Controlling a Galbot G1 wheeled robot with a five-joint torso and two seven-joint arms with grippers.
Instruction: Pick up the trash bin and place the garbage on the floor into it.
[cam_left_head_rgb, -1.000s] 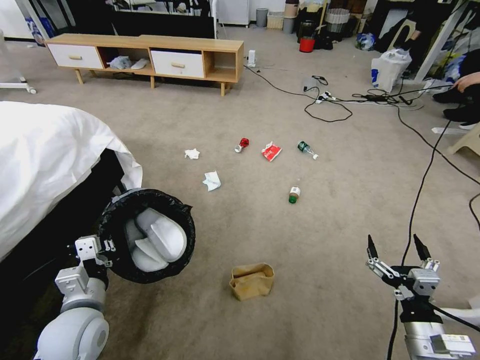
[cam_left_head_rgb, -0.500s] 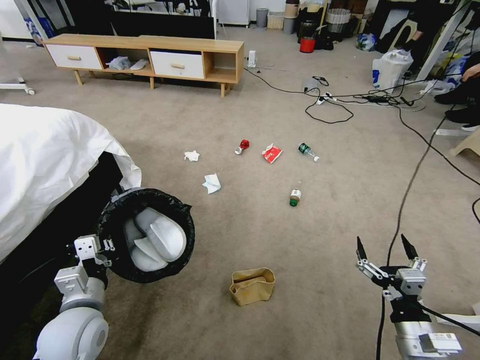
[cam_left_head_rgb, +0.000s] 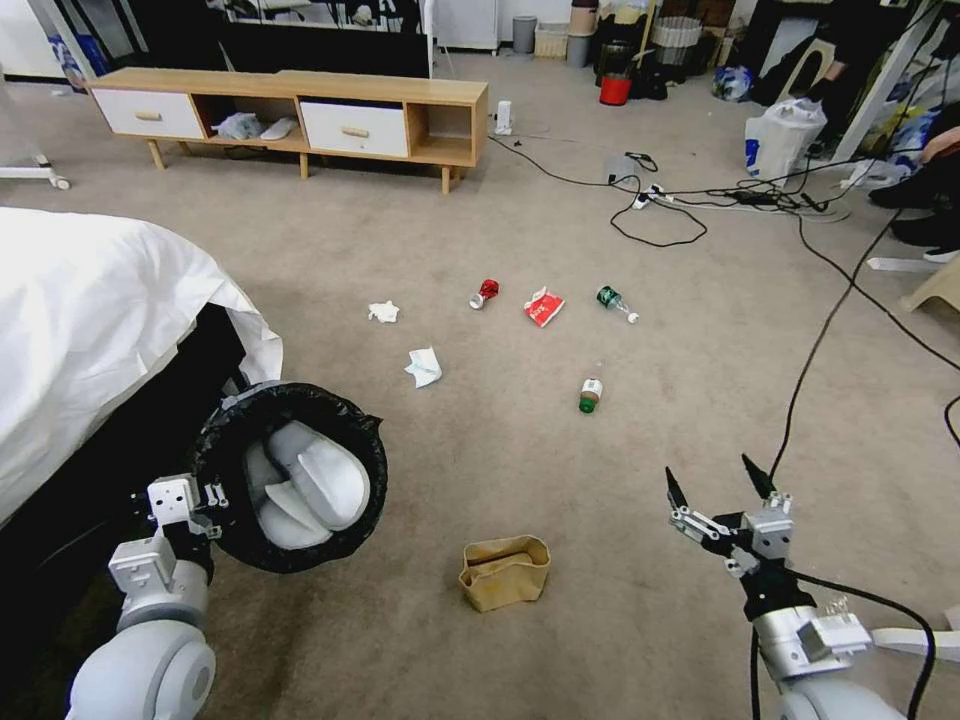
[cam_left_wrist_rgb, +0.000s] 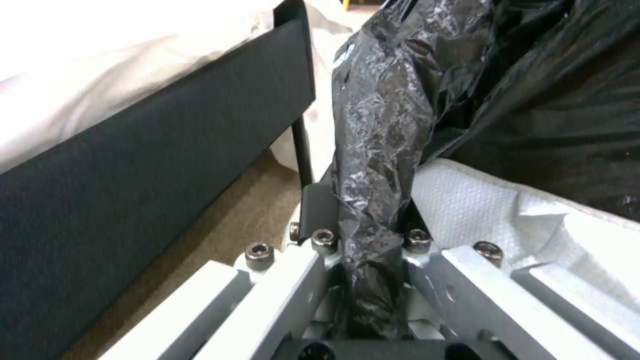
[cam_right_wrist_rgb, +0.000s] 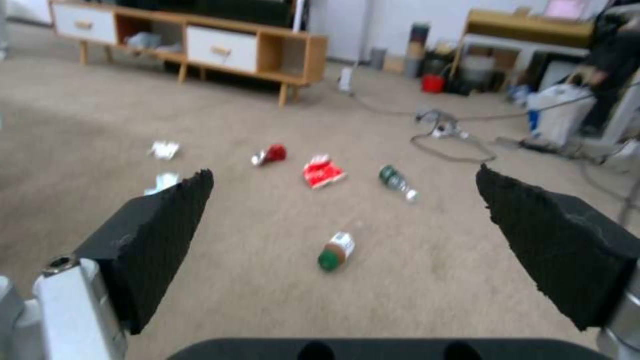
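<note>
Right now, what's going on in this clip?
The robot is tidying litter off a carpeted floor. Its left hand is clamped on the bag-lined rim of the trash bin, holding it off the floor beside the bed, tipped toward the camera. The right hand is open and empty above the carpet. The brown paper bag, two tissues, crushed red can, snack wrapper and two small bottles all lie on the floor.
</note>
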